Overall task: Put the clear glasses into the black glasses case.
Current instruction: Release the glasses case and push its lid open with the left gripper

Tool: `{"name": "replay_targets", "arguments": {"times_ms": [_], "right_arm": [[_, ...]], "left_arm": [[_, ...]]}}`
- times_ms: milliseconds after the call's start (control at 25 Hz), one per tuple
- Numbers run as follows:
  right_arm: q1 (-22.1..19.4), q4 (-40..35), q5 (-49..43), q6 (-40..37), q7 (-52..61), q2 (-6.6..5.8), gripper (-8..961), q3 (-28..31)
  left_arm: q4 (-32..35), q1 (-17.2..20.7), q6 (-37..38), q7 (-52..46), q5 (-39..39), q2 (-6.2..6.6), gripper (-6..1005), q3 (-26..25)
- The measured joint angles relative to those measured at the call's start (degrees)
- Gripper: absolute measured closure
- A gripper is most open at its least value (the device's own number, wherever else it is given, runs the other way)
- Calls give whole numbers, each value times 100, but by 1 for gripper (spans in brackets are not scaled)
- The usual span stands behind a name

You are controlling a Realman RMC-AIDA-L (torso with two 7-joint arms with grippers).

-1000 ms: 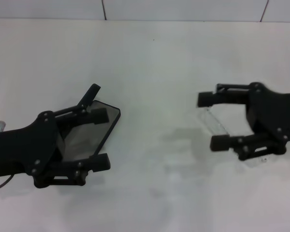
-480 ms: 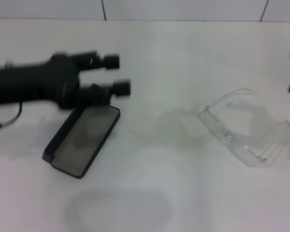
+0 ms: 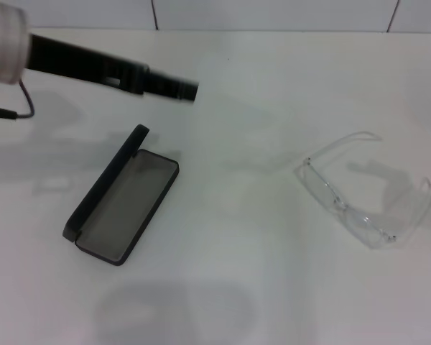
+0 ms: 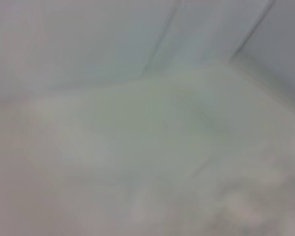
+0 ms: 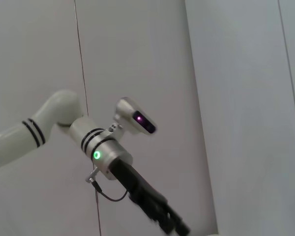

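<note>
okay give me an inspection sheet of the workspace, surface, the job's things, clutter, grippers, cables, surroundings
Surface: white table, faint shadows.
Job's things: the black glasses case lies open, lid raised, grey lining bare; the clear glasses lie on the table apart from it, arms unfolded.
Clutter: nothing seen.
Grippers: left gripper raised beyond the case, holding nothing; right gripper not in view.
Cables: a dark cable loops from the left arm's wrist.
Surroundings: white panelled wall behind the table.

On the counter (image 3: 273,86) lie one pair of clear glasses (image 3: 363,198) and one open black glasses case (image 3: 122,205), and one end effector, the left (image 3: 179,89), shows above it.
</note>
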Motion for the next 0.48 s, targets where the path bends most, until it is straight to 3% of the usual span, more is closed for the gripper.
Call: {"name": "replay_targets", "arguments": {"times_ms": [120, 280, 480], "right_arm": [[-16, 5, 0, -3, -41, -3, 146, 2], [4, 5, 0, -1, -51, -11, 146, -5], [50, 5, -3, -2, -88, -13, 147, -37]], "left_arm": [[462, -97, 16, -882, 1261, -16, 267, 1009], [889, -91, 35, -1606, 2146, -30, 267, 2060], [1023, -87, 45, -2025, 2721, -40, 288, 2654]]}}
